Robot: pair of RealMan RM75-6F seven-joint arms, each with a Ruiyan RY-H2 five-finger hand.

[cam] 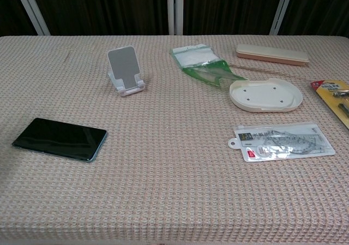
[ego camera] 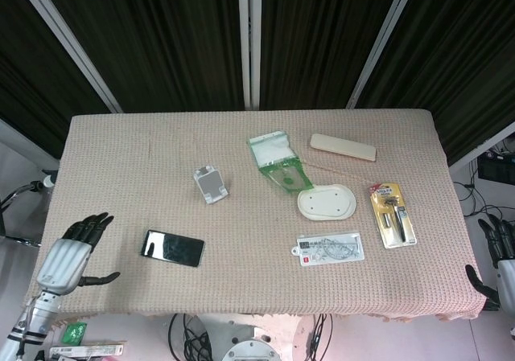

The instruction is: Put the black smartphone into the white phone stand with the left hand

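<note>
The black smartphone lies flat, screen up, on the left part of the beige tablecloth; the chest view shows the smartphone at its left side. The white phone stand stands upright and empty beyond it, seen also as the stand in the chest view. My left hand hovers over the table's left edge, fingers spread, holding nothing, a hand's width left of the phone. My right hand shows only partly at the right frame edge, off the table, fingers apart.
A green-and-white bag, a cream oval dish, a flat beige case, a clear blister pack and a yellow tool card fill the right half of the table.
</note>
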